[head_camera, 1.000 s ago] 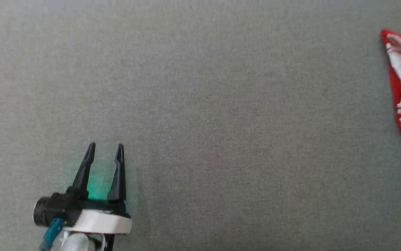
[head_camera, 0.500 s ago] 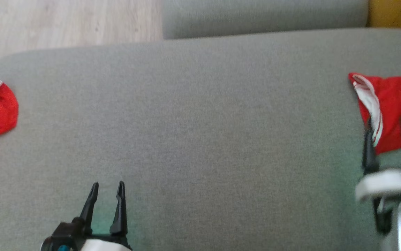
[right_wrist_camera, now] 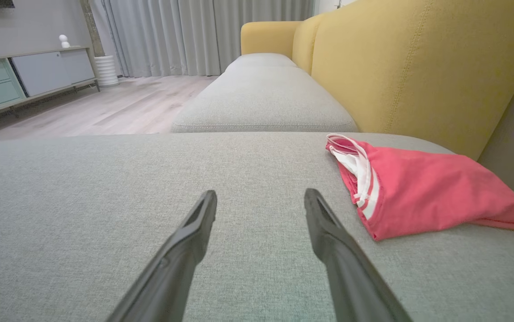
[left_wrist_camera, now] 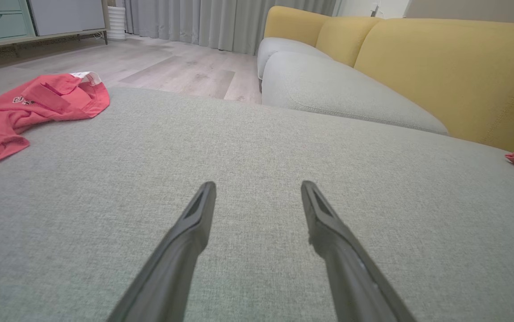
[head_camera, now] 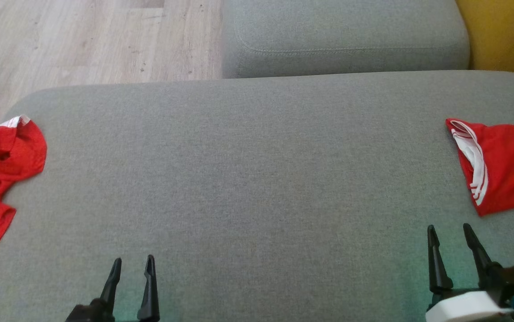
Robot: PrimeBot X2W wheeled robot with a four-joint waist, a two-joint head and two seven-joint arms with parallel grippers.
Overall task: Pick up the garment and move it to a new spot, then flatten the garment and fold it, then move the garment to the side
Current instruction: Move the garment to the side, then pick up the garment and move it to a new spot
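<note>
step: likely pick-up, not begun | left gripper point(head_camera: 134, 259), right gripper point(head_camera: 448, 227): spread, empty | next: reach leftward for crumpled garment point(head_camera: 6, 156)

The dark, two-fingered left gripper point(head_camera: 134, 259) sits low on the robot's left side, fingers pointing forward, jaws parted with nothing between them. On the other side, the matching dark right gripper point(head_camera: 448, 227) reaches a little further forward, its jaws also spread and empty. Both pairs of fingers lean slightly inward. A white wrist collar point(head_camera: 462, 308) shows behind the right fingers point(head_camera: 436, 268).
</note>
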